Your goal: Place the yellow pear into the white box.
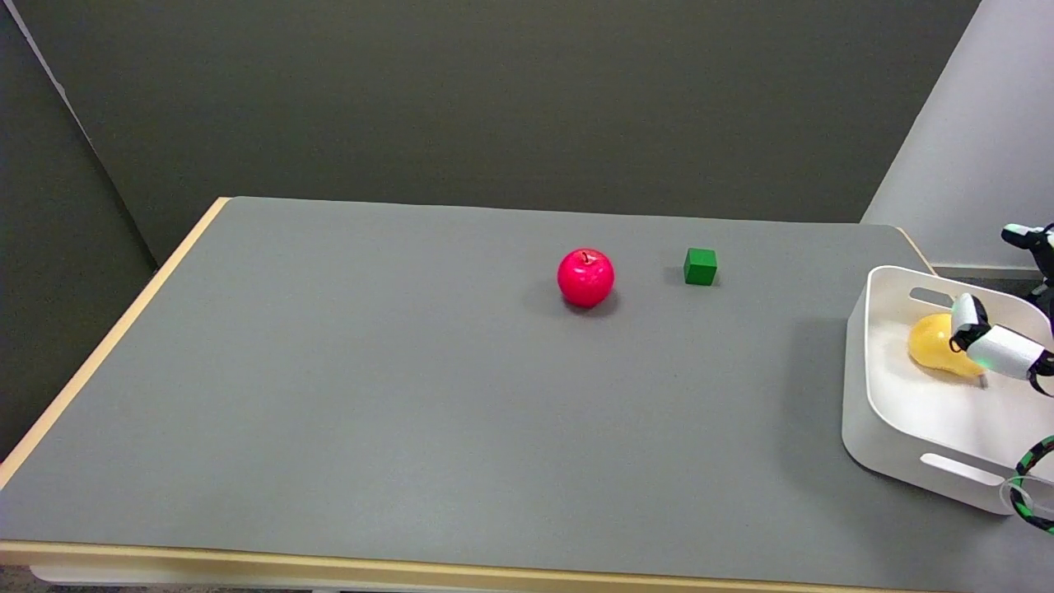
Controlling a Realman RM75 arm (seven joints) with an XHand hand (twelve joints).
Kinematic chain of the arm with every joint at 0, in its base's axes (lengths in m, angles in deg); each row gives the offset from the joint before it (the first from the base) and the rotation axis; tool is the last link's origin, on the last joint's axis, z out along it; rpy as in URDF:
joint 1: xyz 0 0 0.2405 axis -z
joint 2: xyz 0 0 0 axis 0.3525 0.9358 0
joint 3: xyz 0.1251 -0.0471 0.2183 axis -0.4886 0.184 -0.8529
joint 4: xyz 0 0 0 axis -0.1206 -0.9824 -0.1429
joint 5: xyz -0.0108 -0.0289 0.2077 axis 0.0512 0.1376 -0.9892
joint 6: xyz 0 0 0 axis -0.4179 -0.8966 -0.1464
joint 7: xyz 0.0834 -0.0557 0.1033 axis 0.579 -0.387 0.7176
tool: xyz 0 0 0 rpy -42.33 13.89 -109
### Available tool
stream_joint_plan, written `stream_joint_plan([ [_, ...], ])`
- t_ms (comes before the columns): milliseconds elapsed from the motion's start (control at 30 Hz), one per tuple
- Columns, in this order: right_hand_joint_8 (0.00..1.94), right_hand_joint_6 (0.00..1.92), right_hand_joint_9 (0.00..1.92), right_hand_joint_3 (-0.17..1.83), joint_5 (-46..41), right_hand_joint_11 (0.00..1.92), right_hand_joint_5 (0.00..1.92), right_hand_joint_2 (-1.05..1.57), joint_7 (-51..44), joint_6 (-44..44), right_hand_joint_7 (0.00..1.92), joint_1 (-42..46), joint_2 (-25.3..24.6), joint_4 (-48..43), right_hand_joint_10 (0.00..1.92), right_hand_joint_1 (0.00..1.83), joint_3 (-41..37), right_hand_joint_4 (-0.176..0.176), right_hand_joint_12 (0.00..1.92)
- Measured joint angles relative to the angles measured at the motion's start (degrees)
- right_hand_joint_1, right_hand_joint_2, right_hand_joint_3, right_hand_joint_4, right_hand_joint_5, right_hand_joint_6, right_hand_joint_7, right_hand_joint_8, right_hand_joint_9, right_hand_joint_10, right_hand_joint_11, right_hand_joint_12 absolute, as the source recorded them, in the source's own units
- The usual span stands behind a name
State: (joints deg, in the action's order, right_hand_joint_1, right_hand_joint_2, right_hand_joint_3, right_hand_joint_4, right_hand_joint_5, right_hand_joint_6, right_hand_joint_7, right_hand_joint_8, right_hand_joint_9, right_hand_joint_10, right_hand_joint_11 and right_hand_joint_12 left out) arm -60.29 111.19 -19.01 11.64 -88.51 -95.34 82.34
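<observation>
Pear [930,342] lies inside box [865,395] at table's [412,395] right edge. Right hand [1000,346] above it, mostly out of frame; finger state: cannot tell.

One yellow pear [933,344], one white box [897,449], one red apple [585,277], one green cube [700,267], and one gray table [370,395]. One robot hand [1000,346] shows.

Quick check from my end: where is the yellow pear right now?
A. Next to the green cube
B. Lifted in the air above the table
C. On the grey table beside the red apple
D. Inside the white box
D: the yellow pear lies inside the white box, with the right hand reaching over its right side.
</observation>
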Motion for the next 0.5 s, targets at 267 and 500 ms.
stream_joint_plan([
  [267,0.24,0.43,0.00,0.93,-0.9,0.00,0.17,0.64,2.9,-4.7,0.08,0.0,0.2,1.6,0.30,0.35,2.7,0.045,0.58],
  [500,0.16,0.40,0.00,0.91,-1.2,0.00,0.14,0.66,7.7,-9.7,0.03,0.0,0.5,2.2,0.06,0.36,4.9,0.038,0.00],
])
